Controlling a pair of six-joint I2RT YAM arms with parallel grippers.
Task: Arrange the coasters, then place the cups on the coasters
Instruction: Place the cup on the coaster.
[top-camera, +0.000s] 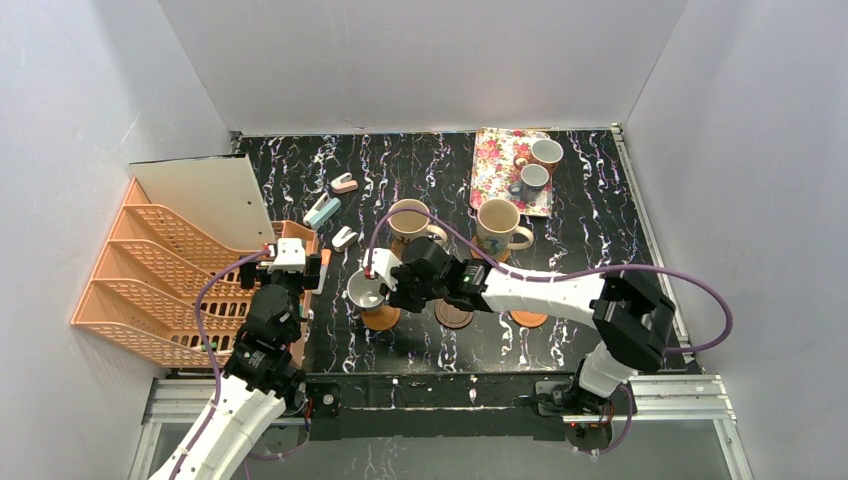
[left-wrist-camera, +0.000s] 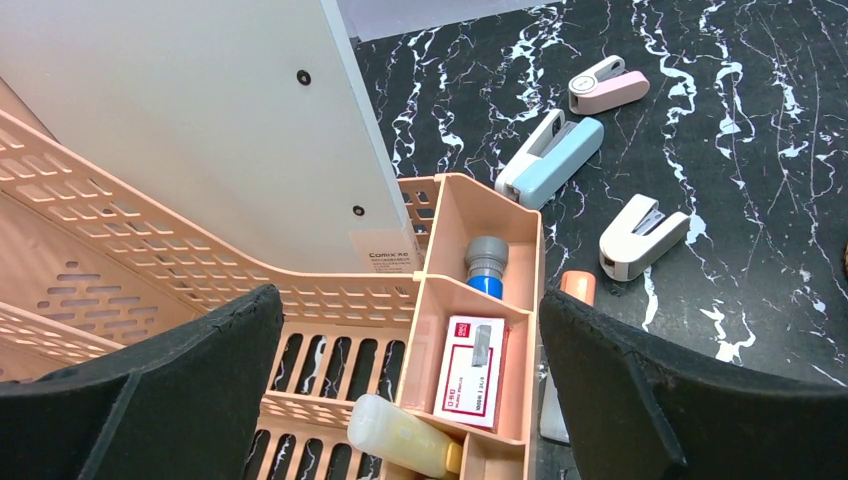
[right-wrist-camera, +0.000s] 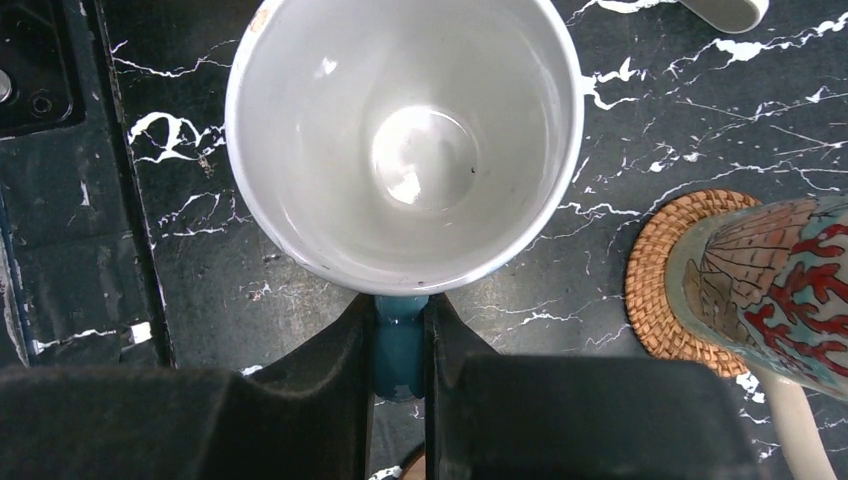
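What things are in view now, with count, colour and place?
large mugs: two, beige patterned, mid-table.
woven coaster: one seen, orange, under a large mug.
floral tray: one, pink, far right.
small mugs: two, white inside, on that tray.
smooth coasters: three, two orange-brown, one dark brown, near row.
blue-handled mug: one, white inside, over the leftmost of these.
staplers: three, pink, blue, white, left of the mugs.
file rack: one, orange, left edge.
staple box: one, red and white, in the rack's side bin.
left gripper: black, open, over the rack.
right gripper: black, shut on the blue-handled mug's handle.
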